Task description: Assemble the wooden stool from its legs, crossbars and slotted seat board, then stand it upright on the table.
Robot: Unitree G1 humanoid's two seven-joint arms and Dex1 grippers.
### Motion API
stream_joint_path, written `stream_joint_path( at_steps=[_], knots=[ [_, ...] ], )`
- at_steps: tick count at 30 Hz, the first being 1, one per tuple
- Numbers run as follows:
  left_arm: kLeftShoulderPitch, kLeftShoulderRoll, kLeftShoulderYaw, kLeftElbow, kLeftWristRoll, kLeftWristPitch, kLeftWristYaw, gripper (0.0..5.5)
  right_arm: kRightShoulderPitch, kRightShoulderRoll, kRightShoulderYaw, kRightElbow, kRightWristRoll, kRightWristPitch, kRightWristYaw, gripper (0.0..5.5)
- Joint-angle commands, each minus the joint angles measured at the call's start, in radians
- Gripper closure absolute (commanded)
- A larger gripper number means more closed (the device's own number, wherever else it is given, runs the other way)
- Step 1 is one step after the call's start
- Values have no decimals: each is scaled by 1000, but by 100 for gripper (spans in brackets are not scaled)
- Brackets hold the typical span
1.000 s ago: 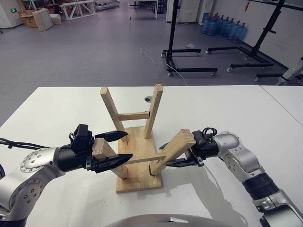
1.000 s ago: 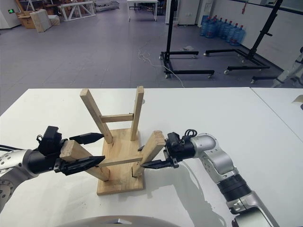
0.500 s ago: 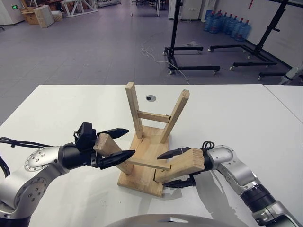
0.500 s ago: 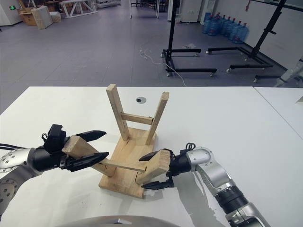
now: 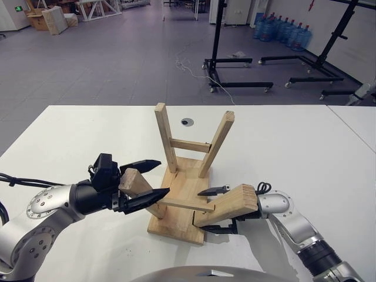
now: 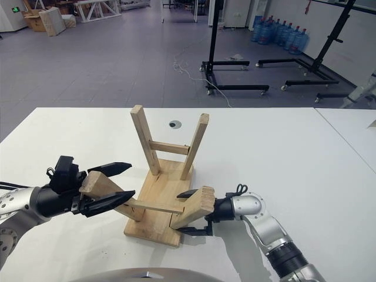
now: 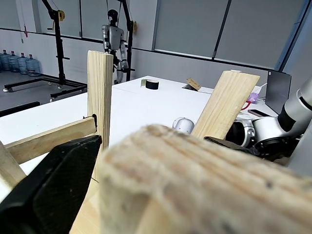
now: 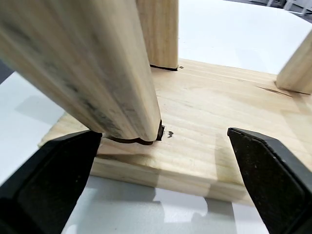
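White counter [image 5: 305,135] bears upside-down stool [image 5: 189,145], seat board [image 5: 183,187] flat at centre, legs up | left pincer [image 5: 163,176] clamps near-left leg [image 5: 137,184] | right pincer [image 5: 202,210] gapes, loosely straddling near-right leg [image 5: 232,204] | room: grey floor [image 5: 117,53], black wheeled stands [image 5: 235,59], blue water bottles [image 5: 282,29]

Both head cameras look forward and down from the near edge of the worktop [image 5: 64,126], sharing the whole stool [image 6: 155,214] and the hall beyond. The left wrist camera sits hard against the near left leg [image 7: 195,195], facing right. The right wrist camera peers closely at the seat board [image 8: 219,122], facing left.
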Motion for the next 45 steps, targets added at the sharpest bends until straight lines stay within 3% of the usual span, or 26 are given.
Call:
stream_joint_path(
  at_steps=[1,7,14,21,30,36,45],
  knots=[
    [50,-4,27,-45,-7,-3,23,168,103,-39,-68,-125,55,37,-39,74],
    [119,-22,47,-94,-5,-14,56,168,236,-103,-148,-275,151,123,-50,74],
    [141,-38,27,-115,5,-23,85,168,280,-189,-60,-354,157,284,17,74],
    [114,-11,26,-102,-18,-2,70,168,251,-69,39,-357,-33,275,-184,74],
    [113,43,52,-113,-91,43,66,168,197,74,117,-441,-173,443,-430,74],
    [93,46,34,-112,-101,56,82,168,266,-10,-8,-345,-170,241,-431,74],
    [63,32,-26,-91,-61,51,98,168,202,61,-61,-199,-122,135,-459,74]
  ],
)
